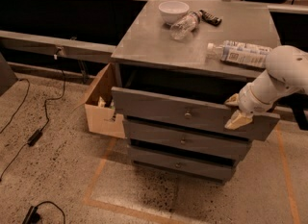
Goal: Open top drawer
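Note:
The top drawer (159,108) is the tallest grey front of the cabinet, with a small round knob (187,115) at its centre. It stands pulled out a little, with a dark gap showing behind its upper edge. My gripper (236,111), on a white arm coming in from the right, is at the right end of this drawer's front, at its top edge. Two shorter grey drawers, the middle one (159,136) and the bottom one (159,159), sit below and are also slightly out.
On the cabinet top (159,40) are a white bowl (173,10), a clear bottle (185,24), a black object (211,17) and a labelled bottle (240,54) lying close to my arm. An open cardboard box (101,107) stands left of the cabinet. Cables (33,136) lie on the floor.

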Controlling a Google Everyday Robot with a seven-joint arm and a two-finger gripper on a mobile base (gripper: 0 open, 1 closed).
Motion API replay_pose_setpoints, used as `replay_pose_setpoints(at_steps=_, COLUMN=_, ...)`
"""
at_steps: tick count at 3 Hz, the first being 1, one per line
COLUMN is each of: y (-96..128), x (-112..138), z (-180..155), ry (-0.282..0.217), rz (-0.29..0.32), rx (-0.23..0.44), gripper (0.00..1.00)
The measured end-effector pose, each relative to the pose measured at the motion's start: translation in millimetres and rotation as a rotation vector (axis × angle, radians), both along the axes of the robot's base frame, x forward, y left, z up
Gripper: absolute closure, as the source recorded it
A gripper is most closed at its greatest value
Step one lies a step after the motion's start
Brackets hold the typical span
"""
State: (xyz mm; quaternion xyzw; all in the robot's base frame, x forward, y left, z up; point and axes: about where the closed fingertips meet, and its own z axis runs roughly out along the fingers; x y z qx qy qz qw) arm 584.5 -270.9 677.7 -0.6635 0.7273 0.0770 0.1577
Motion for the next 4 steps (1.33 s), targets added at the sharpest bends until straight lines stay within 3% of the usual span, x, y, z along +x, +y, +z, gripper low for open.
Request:
replay_pose_setpoints(at_steps=1, y=4.8, x=-35.3, z=11.1, ry=0.039, rz=-0.010, rx=0.017, gripper=0.93)
replay_pose_setpoints(at_steps=2, y=4.8, x=-35.3, z=11.1, ry=0.039, rz=-0.010, rx=0.017, gripper=1.00)
replay_pose_setpoints(at_steps=3, y=4.9, x=-35.4, z=11.2, ry=0.039, rz=-0.010, rx=0.017, gripper=0.82)
replay_pose_setpoints(at_steps=4, y=12.3, x=-58.6, z=32.9, ry=0.036, rz=-0.031, rx=0.036, gripper=0.59)
